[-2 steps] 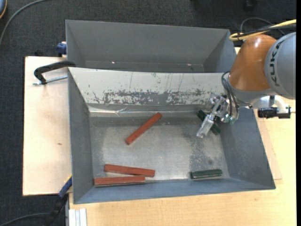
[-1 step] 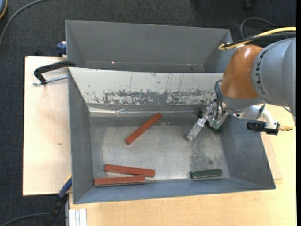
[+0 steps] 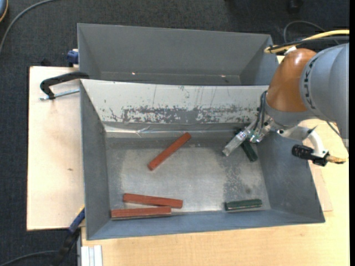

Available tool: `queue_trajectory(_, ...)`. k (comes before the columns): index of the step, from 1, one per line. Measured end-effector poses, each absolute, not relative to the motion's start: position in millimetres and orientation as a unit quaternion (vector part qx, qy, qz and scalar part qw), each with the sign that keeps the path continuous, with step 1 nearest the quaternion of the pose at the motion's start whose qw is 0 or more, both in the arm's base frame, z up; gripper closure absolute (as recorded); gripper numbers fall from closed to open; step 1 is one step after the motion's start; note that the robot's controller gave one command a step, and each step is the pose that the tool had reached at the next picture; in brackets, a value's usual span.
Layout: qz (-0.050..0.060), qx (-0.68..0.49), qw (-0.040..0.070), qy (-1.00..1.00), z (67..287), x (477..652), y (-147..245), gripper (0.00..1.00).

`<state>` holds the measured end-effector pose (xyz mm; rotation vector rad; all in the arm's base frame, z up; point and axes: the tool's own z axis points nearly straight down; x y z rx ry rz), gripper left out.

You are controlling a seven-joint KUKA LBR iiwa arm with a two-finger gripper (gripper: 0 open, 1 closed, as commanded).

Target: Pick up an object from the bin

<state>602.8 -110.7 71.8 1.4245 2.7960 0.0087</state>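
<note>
My gripper [image 3: 240,154] hangs at the right rear of the bin, just above the floor near the right wall. Its two fingers are together at a dark green bar. One silver finger [image 3: 233,145] points down-left, and the dark bar [image 3: 250,152] points down-right. A red-brown flat stick [image 3: 169,151] lies slanted on the floor, well to the gripper's left. Another small dark green bar [image 3: 243,205] rests at the front right, well below the gripper.
Two more red-brown sticks [image 3: 152,200] [image 3: 141,212] lie side by side along the front wall at the left. The arm with its orange cover comes in over the right rim. Bare floor stretches between the slanted stick and the green bar.
</note>
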Motion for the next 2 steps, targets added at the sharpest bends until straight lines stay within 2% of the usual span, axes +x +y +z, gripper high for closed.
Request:
queue_trajectory(1,0.0,0.455,0.001,0.89,71,601.6,-113,1.0)
queue_trajectory(2,0.001,0.454,0.003,0.891,89,603.3,-113,1.0)
